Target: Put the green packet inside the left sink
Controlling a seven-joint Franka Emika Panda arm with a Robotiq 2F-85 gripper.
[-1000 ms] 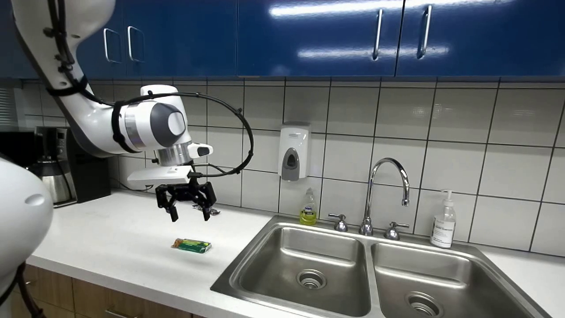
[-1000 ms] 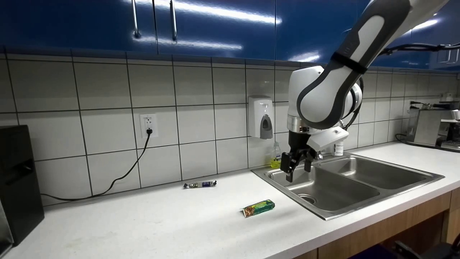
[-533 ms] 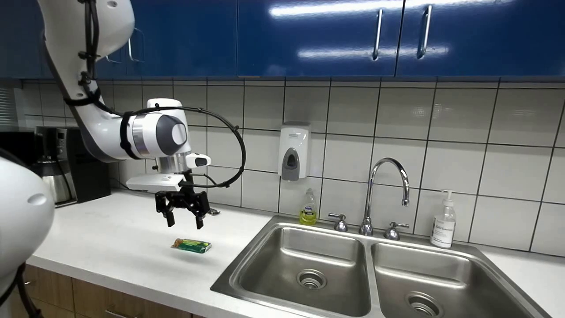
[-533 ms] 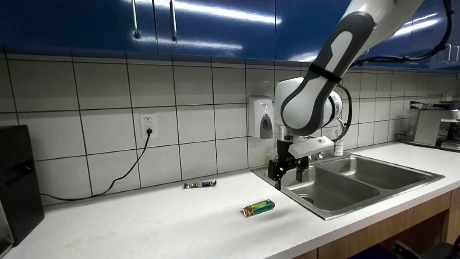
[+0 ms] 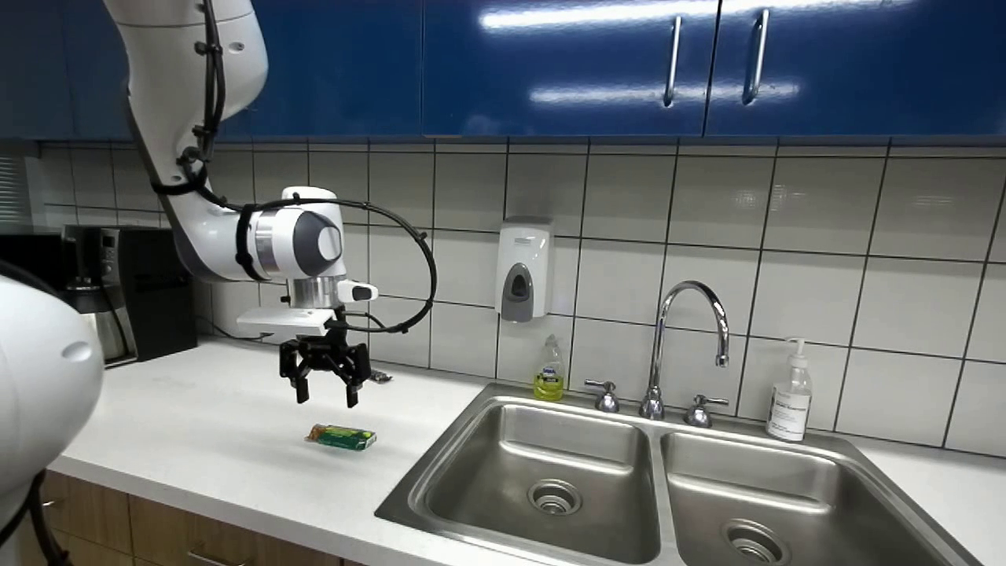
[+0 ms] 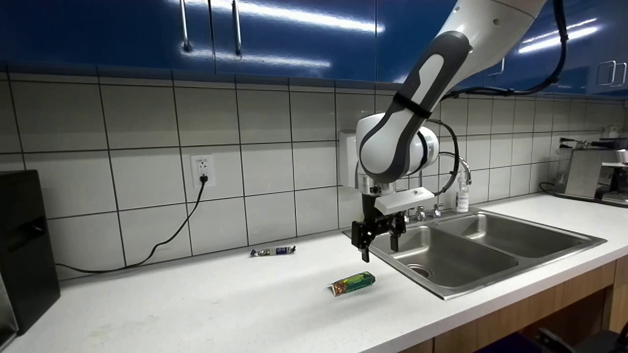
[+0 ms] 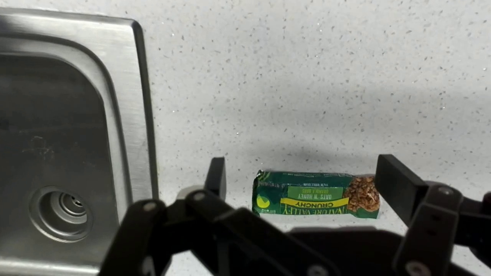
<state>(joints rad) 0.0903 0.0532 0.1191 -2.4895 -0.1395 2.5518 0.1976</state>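
The green packet [image 5: 342, 437] lies flat on the white counter beside the sink. It shows in both exterior views [image 6: 354, 283], and in the wrist view [image 7: 303, 193] it has a dark green wrapper with a brown end. My gripper [image 5: 327, 398] is open and empty, held above the counter and apart from the packet. In the wrist view the gripper [image 7: 301, 174] has its fingers spread on either side of the packet's length, the right one overlapping the brown end in the picture. The left sink [image 5: 479, 483] is a steel basin with a round drain; it also shows in the wrist view [image 7: 50, 126].
The right basin [image 5: 786, 472] adjoins the left sink. A tall faucet [image 5: 656, 346], a yellow-green soap bottle [image 5: 548, 377] and a pump bottle [image 5: 790, 401] stand along the back rim. A small silver-and-blue packet [image 6: 273, 251] lies near the tiled wall. A black appliance [image 6: 27, 255] stands on the counter.
My gripper has come down somewhat and moved away from the sink, nearer to above the green packet. It stays open. The packet has not moved.
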